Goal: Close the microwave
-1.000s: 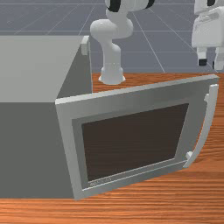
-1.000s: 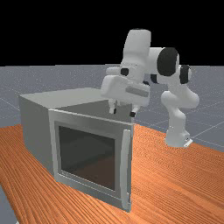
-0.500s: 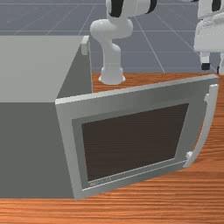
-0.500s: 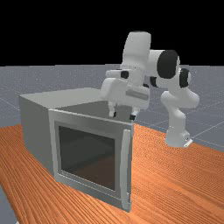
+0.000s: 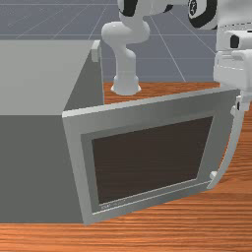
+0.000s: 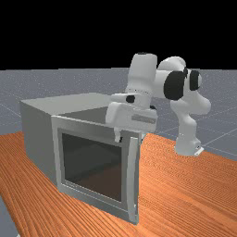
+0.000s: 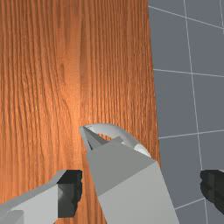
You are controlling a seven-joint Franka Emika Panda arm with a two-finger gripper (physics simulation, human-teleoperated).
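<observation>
In the far view my gripper [image 6: 130, 138] is lowered over the free, handle-side end of the microwave door [image 6: 92, 163]. One finger shows on the window side, the other past the door's edge. My gripper [image 7: 141, 190] stands open in the wrist view, with the door's top edge [image 7: 127, 168] between its widely parted fingers. Whether either finger touches the door, I cannot tell. The door [image 5: 147, 110] stands swung out from the grey microwave [image 5: 32, 167]. Its curved handle [image 5: 232, 152] runs down the front view's right, its upper end partly behind a finger.
Orange-brown table [image 5: 172, 229] surrounds the microwave's base, and in the wrist view the table's edge [image 7: 155, 109] runs beside the door end. The arm's base [image 6: 187, 146] is behind, at the far view's right. The microwave's body takes up the front view's left.
My hand has come down, so that its fingers now reach below the door's top edge near the handle. The door and the microwave have not moved.
</observation>
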